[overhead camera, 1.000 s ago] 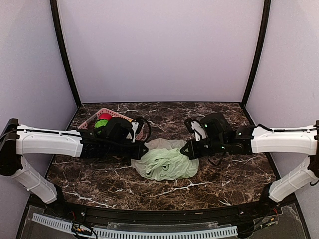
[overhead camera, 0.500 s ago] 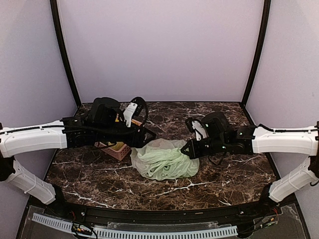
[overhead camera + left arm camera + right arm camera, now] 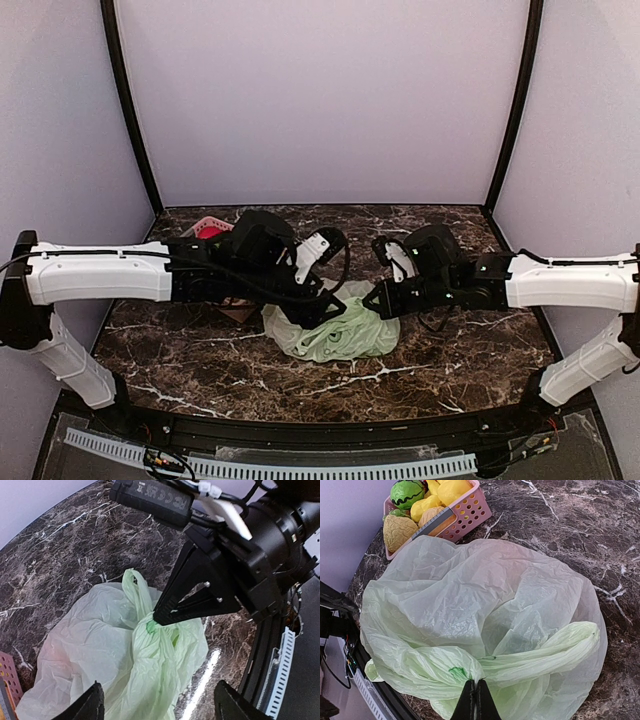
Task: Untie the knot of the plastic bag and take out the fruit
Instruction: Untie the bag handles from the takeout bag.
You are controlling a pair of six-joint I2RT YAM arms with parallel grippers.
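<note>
Now the left arm is seen to have swung away from the pink basket (image 3: 470, 512) at the far left of the table (image 3: 200, 370) and across to the centre, so that the left end effector (image 3: 159, 705) is placed directly above the plastic bag (image 3: 335, 335). Its fingers are held wide apart, with nothing between them. The right end effector (image 3: 476, 700) is unchanged: its fingers are pressed together on a pinch of plastic just beside the knot (image 3: 465, 672), and the bag is kept anchored there.

From this it is judged that the untying is only being set up. One side of the knot is pinned, and the second grip on it has not yet been taken.

The bag is lying on the table between the two arms, close beside the basket. In the overhead view its long axis runs roughly left to right. The knotted end is turned toward the right arm, and a twisted handle (image 3: 545, 647) is drawn out sideways from the knot. A loose ear of plastic (image 3: 132, 587) is stood up next to the pinch point. The fruit is still enclosed and cannot be made out through the pale green film.
</note>
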